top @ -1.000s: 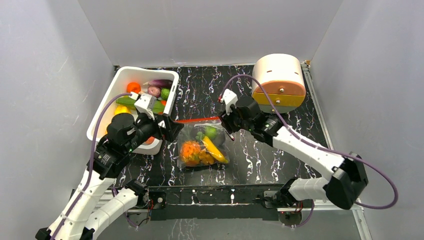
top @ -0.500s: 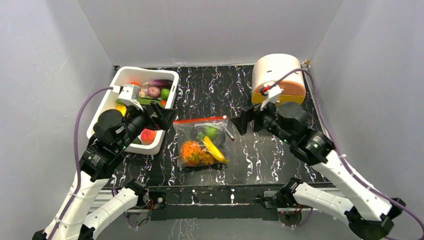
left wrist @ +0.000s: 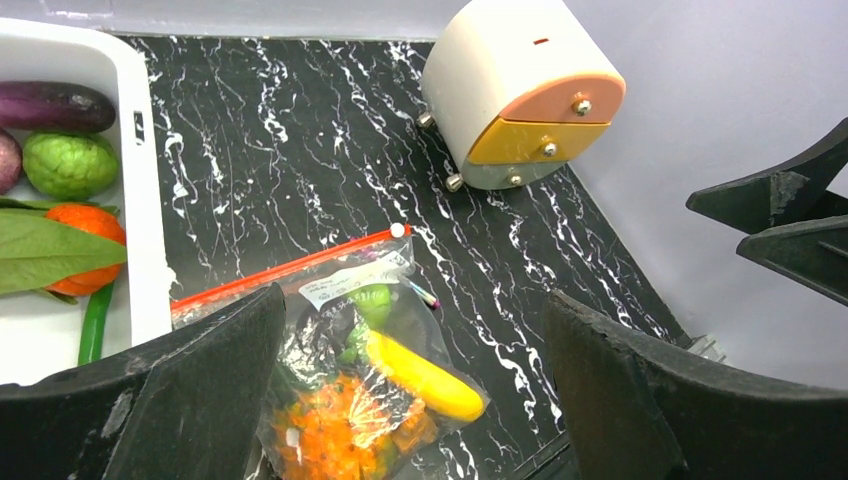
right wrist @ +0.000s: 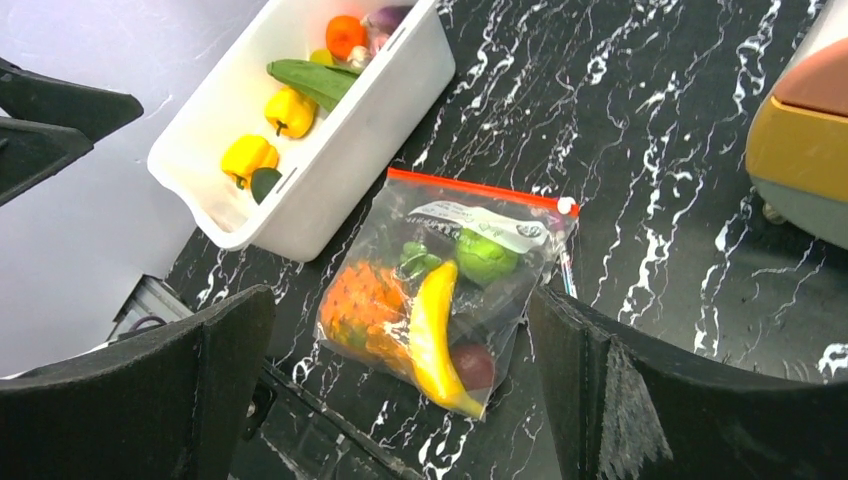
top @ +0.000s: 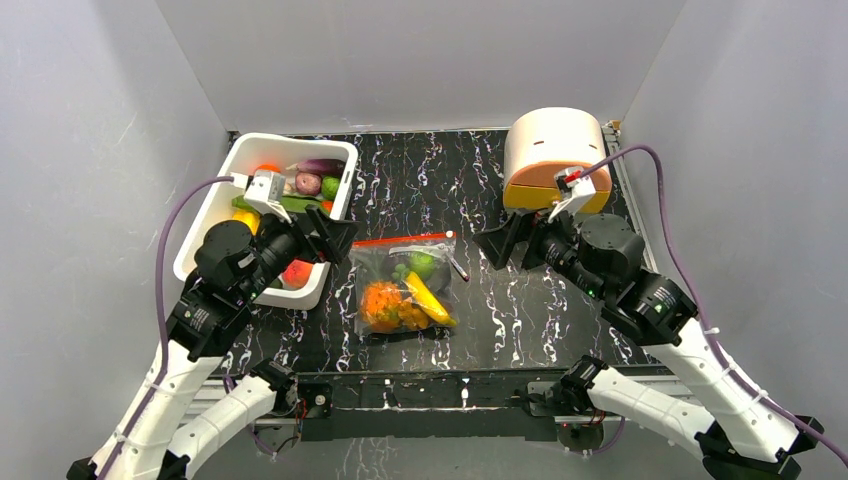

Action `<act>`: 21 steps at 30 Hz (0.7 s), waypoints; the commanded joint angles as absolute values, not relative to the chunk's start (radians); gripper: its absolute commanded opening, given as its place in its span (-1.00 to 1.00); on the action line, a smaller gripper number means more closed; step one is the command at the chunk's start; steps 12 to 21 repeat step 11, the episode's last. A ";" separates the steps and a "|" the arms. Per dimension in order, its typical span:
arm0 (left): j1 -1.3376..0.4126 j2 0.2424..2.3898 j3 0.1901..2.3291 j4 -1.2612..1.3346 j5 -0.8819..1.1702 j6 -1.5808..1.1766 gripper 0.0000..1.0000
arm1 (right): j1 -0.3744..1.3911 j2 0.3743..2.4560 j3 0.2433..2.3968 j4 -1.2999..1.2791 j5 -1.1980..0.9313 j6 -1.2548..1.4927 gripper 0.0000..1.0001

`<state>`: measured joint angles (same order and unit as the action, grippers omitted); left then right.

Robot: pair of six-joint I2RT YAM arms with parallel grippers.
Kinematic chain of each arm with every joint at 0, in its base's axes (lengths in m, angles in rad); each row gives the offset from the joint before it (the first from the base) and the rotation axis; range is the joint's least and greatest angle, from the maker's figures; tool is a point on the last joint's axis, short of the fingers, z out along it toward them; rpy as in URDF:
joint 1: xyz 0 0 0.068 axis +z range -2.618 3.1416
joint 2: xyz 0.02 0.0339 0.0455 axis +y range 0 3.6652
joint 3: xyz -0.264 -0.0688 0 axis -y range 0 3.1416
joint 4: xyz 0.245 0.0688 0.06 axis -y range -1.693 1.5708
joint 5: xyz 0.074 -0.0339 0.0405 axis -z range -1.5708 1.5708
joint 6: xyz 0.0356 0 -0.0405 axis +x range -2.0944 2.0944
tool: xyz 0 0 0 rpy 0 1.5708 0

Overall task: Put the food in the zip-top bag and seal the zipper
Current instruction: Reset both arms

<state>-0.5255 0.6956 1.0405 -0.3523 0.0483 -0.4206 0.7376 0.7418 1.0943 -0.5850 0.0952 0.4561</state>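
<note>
1. Top external view, starting close to me: the zip-top bag [top: 405, 300] lies flat on the table [top: 510, 315], in the middle between my two arms. Its bottom end points at me.
2. Some food [top: 381, 300] is inside it: an orange piece, a yellow banana [top: 428, 298] and a green piece.
3. A bit farther off is the zipper [top: 400, 241], on the bag's far edge. Its long line runs left to right, a little tilted, with a white slider at the right end. I cannot tell if it is shut all the way.
4. My left pincer [top: 335, 238] hangs wide open and holds nothing. It is high above the zipper's left end. My right pincer [top: 503, 247] is wide open and empty too, out past the slider. The left one is nearer.
5. Farthest back, more food sits in the white tub [top: 345, 170] on the left. I think my left arm reaches it best.
</note>
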 commanded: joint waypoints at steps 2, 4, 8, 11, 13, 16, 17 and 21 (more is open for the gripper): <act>-0.523 0.672 1.020 -0.330 0.032 -0.426 0.97 | 0.734 0.734 1.110 -0.580 0.107 0.502 0.96; -0.523 0.670 1.025 -0.330 0.027 -0.426 0.97 | 0.734 0.731 1.108 -0.576 0.102 0.500 0.96; -0.522 0.673 1.040 -0.334 0.023 -0.420 0.97 | 0.735 0.721 1.100 -0.566 0.093 0.494 0.96; -0.522 0.667 1.040 -0.332 0.025 -0.419 0.97 | 0.735 0.714 1.093 -0.566 0.088 0.497 0.96; -0.522 0.667 1.040 -0.332 0.025 -0.419 0.97 | 0.735 0.714 1.093 -0.566 0.088 0.497 0.96; -0.522 0.667 1.040 -0.332 0.025 -0.419 0.97 | 0.735 0.714 1.093 -0.566 0.088 0.497 0.96; -0.522 0.667 1.040 -0.332 0.025 -0.419 0.97 | 0.735 0.714 1.093 -0.566 0.088 0.497 0.96; -0.522 0.667 1.040 -0.332 0.025 -0.419 0.97 | 0.735 0.714 1.093 -0.566 0.088 0.497 0.96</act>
